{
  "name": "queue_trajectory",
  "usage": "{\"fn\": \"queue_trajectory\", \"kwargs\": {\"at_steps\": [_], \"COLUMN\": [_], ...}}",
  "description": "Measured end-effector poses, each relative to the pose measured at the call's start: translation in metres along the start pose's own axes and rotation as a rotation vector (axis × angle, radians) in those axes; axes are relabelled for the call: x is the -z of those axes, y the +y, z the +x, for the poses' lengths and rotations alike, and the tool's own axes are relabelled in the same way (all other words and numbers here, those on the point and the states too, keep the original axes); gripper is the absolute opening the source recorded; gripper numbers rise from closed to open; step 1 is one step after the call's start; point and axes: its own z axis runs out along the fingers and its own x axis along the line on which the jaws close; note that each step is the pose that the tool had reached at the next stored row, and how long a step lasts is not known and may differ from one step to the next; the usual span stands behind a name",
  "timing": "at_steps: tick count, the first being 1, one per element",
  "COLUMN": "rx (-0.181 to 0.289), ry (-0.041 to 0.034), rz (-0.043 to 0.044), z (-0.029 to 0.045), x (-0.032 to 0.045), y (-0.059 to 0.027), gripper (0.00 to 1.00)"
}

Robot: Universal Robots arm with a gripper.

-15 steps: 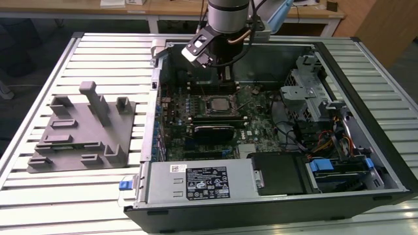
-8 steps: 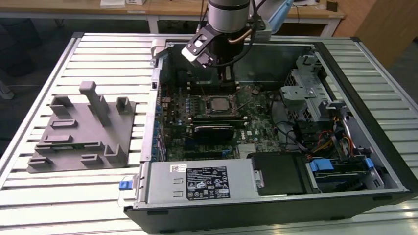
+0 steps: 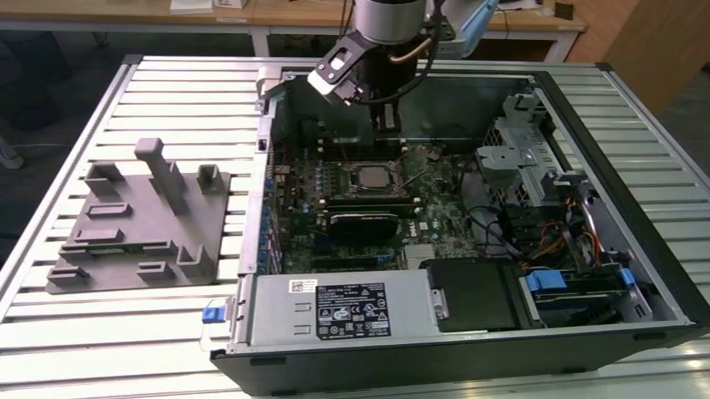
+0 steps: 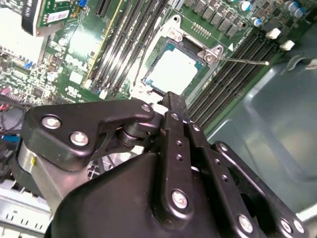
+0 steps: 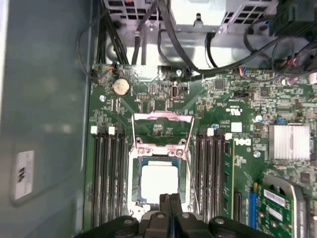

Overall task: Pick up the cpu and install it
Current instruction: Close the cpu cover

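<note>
A: Where's the cpu [image 5: 157,179] sitting rn?

B: It's lying flat in the socket [image 5: 132,184] on the motherboard [image 5: 148,106], silver top facing up, w/ the load plate [image 5: 162,130] standing flipped open. In the exterior view it's showing at 6 o'clock from the gripper [image 3: 385,125], and the grey tray [image 3: 111,241] is sitting at 9 o'clock from the case [image 3: 444,366].

A: Gripper doing what?

B: Hanging over the chip's edge, fingers pressed together, nothing btwn them.

A: How's that chip going to handle?

B: I'm guessing light, stiff and thin, and that polished lid is prob slippery. I'd be pinching it by two opposite rim edges, not pressing the top. The socket contacts underneath are likely fragile.

A: Anything you're not seeing?

B: Yeah. In both wrist views the fingers are covering one edge of the chip, so I'm not managing to tell whether the tips are touching it, or whether it's fully seated. Corner mark & notches are too small to make out.
</note>
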Motion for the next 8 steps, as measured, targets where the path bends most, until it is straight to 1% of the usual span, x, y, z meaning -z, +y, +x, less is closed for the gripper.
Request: {"fn": "queue_trajectory", "kwargs": {"at_steps": [4,8], "rx": [0.0,0.0], "ry": [0.0002,0.0], "rz": [0.0,0.0], "z": [0.0,0.0], "x": [-0.0001,-0.0007], "y": [0.0013,0.009], "gripper": [0.11,0.11]}}
